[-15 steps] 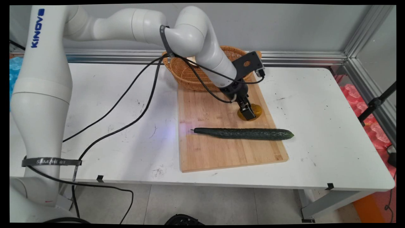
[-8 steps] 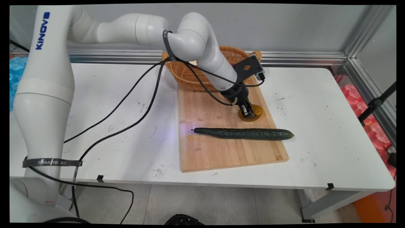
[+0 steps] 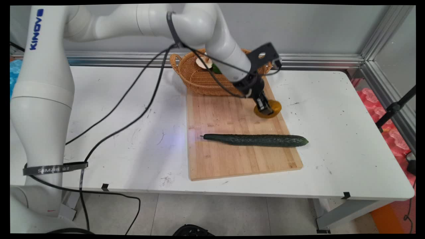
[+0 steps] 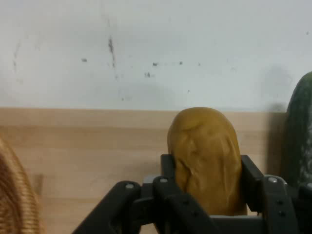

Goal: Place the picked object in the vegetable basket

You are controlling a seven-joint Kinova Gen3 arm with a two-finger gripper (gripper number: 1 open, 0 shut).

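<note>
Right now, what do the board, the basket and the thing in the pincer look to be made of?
Board: pale wood, matte, visible strips, maybe bamboo. Basket: woven wicker, tan. Object in the pincer: brownish-yellow potato, dull wrinkled skin; real or replica unclear.

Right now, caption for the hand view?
Gripper clamps a yellow-brown potato above the wooden board, cucumber alongside.

Our end effector (image 4: 207,183) clamps a yellow-brown potato (image 4: 204,156) above the wooden board (image 4: 87,151), with the white desk (image 4: 156,48) beyond.
</note>
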